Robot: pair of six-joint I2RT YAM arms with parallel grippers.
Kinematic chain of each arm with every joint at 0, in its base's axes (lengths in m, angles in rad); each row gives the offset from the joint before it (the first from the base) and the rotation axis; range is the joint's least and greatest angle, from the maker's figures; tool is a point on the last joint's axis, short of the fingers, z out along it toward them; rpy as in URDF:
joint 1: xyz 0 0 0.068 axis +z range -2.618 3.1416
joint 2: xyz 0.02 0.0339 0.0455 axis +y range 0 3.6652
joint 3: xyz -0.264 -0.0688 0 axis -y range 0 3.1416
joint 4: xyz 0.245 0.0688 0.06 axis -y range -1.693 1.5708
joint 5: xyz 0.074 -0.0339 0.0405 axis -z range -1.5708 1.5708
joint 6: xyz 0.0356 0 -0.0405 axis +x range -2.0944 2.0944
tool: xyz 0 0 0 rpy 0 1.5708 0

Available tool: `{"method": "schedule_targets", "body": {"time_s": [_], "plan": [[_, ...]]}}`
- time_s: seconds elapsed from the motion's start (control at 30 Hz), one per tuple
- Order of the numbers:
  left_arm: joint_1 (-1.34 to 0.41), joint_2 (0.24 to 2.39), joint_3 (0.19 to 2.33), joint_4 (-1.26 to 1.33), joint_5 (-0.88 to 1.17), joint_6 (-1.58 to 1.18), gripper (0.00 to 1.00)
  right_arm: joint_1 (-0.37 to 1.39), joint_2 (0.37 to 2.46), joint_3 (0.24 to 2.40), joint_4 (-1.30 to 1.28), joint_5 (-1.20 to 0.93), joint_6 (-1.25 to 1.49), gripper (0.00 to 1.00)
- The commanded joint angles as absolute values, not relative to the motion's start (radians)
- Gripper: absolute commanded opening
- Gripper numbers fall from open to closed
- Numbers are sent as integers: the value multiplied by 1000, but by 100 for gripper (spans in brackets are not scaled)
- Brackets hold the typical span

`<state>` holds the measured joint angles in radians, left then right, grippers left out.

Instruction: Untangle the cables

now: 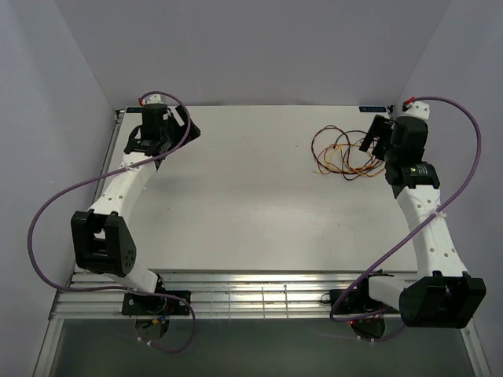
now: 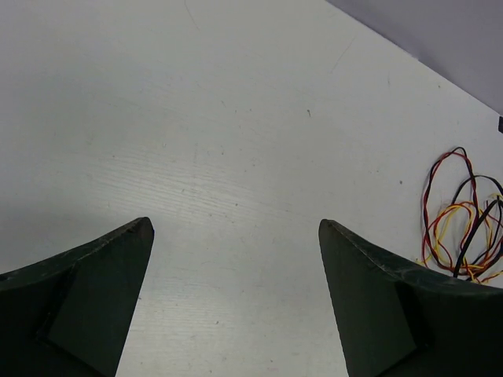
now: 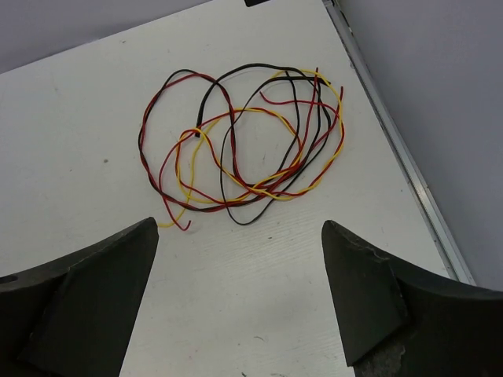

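The cables (image 1: 339, 151) lie in one loose tangle of thin red, yellow, black and dark red-brown wires at the back right of the white table (image 1: 251, 212). My right gripper (image 1: 375, 141) hovers just right of the tangle, open and empty. In the right wrist view the cables (image 3: 255, 188) lie just beyond the gripper (image 3: 240, 222), with loose ends near the left finger (image 3: 94, 290). My left gripper (image 1: 187, 131) is open and empty at the back left, far from the tangle. In the left wrist view the cables (image 2: 460, 208) show at the far right, past the gripper (image 2: 236, 224).
The table's metal edge rail (image 3: 397, 141) runs close beside the tangle on the right, with a grey wall beyond it. Walls enclose the table at the back and on both sides. Thick purple cables (image 1: 47, 212) loop along both arms.
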<state>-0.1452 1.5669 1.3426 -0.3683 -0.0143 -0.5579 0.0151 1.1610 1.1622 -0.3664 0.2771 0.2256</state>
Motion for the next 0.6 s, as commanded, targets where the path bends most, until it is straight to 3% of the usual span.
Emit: {"method": "schedule_targets", "body": {"time_s": [0.0,0.23,0.57], "plan": [[-143,1486,1325,-362,-63,-532,98,14,1160,1154,-298,268,192,90],[-144,1493,1327,-365,-64,-520,98,14,1305,1227,-386,213,89,90],[-144,1502,1313,-373,-69,-526,98,14,1808,1515,-361,138,5,90]]}}
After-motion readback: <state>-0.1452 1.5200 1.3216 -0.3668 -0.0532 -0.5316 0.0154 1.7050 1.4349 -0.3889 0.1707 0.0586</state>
